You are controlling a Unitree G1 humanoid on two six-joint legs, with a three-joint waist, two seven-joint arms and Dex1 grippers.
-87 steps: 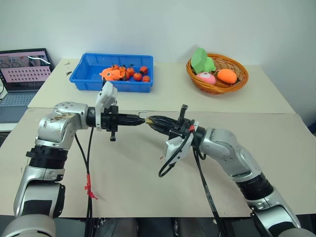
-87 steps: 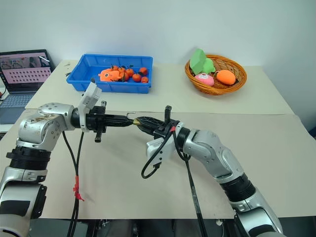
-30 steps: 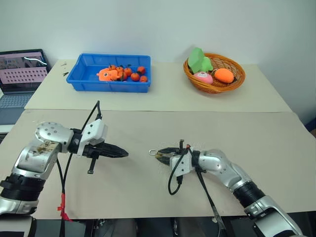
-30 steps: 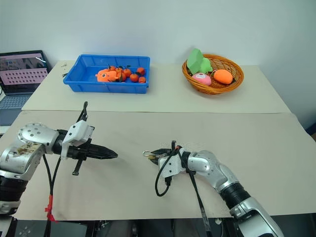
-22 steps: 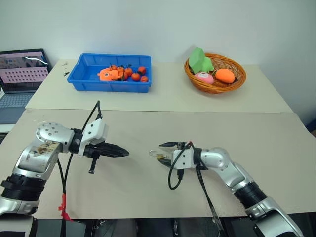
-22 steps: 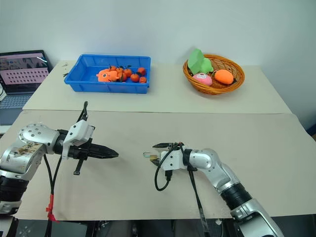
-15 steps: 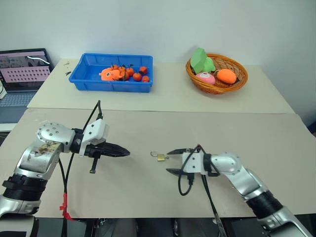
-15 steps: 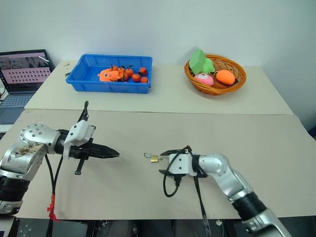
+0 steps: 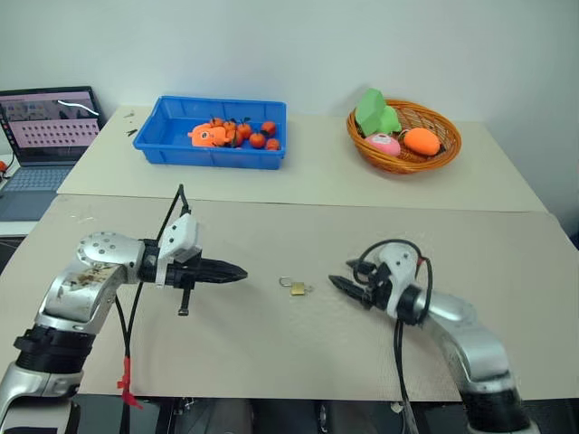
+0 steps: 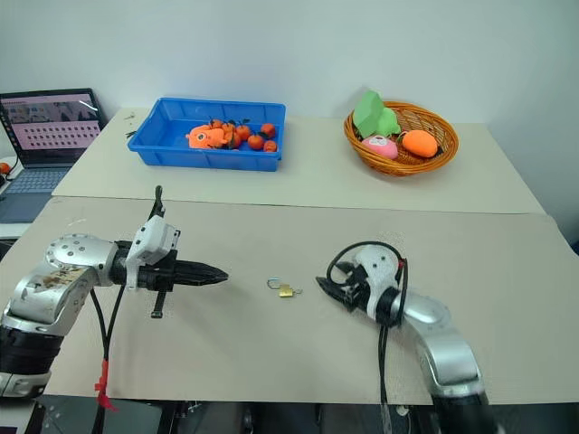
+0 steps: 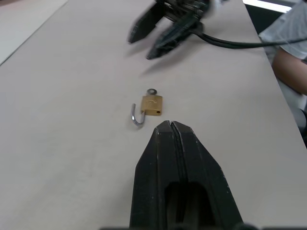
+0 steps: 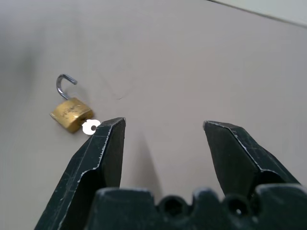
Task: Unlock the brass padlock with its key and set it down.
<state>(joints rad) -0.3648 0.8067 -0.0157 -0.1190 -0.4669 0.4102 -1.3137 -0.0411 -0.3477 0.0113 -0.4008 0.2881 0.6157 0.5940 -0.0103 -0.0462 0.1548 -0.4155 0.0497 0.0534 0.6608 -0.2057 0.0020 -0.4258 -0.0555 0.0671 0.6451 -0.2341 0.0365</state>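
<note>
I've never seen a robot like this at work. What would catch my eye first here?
A tiny brass padlock lies on the table with its shackle swung open, between the shut left gripper and the open right gripper. Behind stand a blue bin of small orange fruits and a wicker basket.

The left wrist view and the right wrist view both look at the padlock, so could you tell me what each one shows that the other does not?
Left wrist view: the shut left hand pointing at the lock, the open right hand beyond it, and a person's sleeve at the table's edge.

Right wrist view: the right hand's two fingers up close, spread wide and holding nothing.

Both: the brass padlock lying flat on the beige table with its shackle swung open, the key showing at its base, neither hand touching it.
</note>
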